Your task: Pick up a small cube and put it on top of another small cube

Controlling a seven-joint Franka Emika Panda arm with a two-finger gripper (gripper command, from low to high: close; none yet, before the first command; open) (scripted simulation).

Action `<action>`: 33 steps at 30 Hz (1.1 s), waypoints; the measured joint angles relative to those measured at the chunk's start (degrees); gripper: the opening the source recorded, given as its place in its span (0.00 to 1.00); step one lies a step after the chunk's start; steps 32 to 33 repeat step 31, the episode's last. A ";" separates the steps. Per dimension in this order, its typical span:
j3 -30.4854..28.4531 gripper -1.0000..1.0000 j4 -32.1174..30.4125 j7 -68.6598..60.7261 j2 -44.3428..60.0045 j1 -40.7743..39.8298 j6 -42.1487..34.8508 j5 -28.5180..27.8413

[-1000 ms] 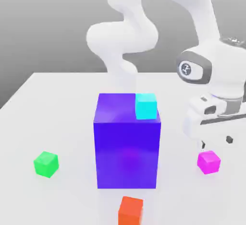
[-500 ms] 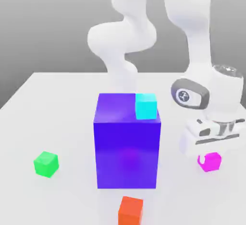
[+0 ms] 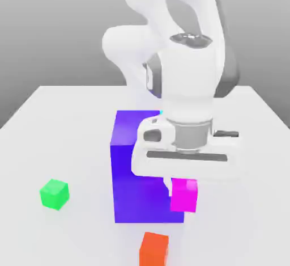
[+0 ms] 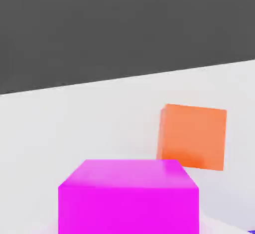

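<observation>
The plain magenta cube (image 3: pixel 184 195) has left the table (image 3: pixel 73 146) at the exterior view's right and now hangs, level, in the white gripper (image 3: pixel 184 197), its 2 fingers clamped on it. In that view it overlaps the lower right of the large glossy blue-violet block (image 3: pixel 141 185); whether they touch, I cannot tell. The matte orange-red cube (image 3: pixel 154 249) and small bright green cube (image 3: pixel 54 194) have not moved. The hand now hides all but 1 sliver of the cyan cube (image 3: pixel 162 113). The exterior view's bottom edge cuts off the orange-red cube.
</observation>
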 joint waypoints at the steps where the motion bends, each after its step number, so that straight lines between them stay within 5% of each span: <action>1: -1.05 0.00 -0.48 -0.28 -0.51 -2.24 -0.45 0.09; 10: -12.58 0.00 -5.32 -1.98 -4.65 -19.96 -4.24 0.57; 17: -13.09 0.00 -6.18 -3.75 6.10 -21.83 5.81 3.80; 18: -12.78 1.00 -6.13 -3.99 7.55 -22.07 7.16 4.15; 25: -12.72 1.00 -6.12 -4.08 7.64 -22.12 7.24 4.26; 33: -12.67 1.00 -6.65 -1.75 -2.83 -22.98 -2.63 1.00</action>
